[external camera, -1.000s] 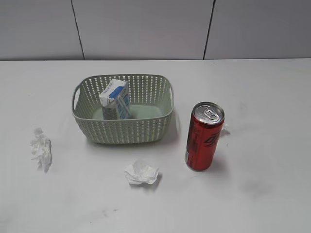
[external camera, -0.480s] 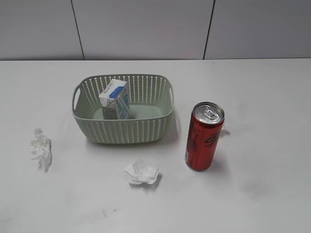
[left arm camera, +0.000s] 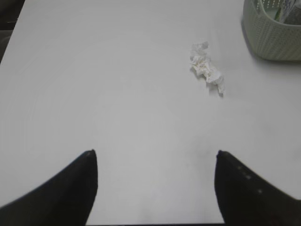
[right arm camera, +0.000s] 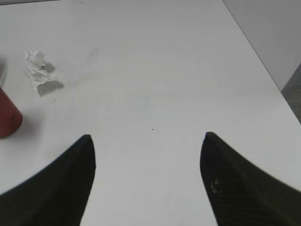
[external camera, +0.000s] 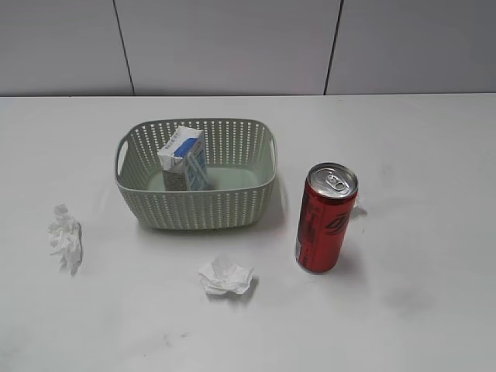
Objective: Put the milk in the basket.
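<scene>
The milk, a small white carton with blue panels, stands tilted inside the pale green basket at its left half. A corner of the basket also shows in the left wrist view. My left gripper is open and empty over bare table, well away from the basket. My right gripper is open and empty over bare table, right of the can. Neither gripper shows in the exterior view.
A tall red drink can stands right of the basket; its base shows in the right wrist view. Crumpled tissues lie at the left, in front of the basket and behind the can. The table's right edge is near.
</scene>
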You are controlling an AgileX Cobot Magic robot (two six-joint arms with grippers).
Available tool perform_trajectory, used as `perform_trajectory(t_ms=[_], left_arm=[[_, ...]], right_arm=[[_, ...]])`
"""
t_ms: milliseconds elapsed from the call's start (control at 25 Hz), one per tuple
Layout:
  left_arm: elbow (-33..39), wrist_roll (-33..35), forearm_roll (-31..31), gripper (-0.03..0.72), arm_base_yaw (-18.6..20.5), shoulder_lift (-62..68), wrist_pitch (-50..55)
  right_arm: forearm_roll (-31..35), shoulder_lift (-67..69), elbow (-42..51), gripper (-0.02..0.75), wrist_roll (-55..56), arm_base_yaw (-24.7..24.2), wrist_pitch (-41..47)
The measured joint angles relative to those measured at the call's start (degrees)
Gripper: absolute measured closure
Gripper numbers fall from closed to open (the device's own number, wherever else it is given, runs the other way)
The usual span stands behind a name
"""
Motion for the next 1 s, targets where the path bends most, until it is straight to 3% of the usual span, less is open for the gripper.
perform_trajectory(t_ms=[760, 1000], left_arm=[[1.97, 0.17, -0.9, 0.101, 0.0, -0.52, -4.4], [1.97, 0.17, -1.05, 0.101, 2.32, -5.05, -4.51]], right_arm=[[0.0, 0.0, 0.0, 0.184, 0.0, 0.0, 0.0], [0.0, 0.0, 0.0, 0.184, 0.0, 0.0, 0.0]])
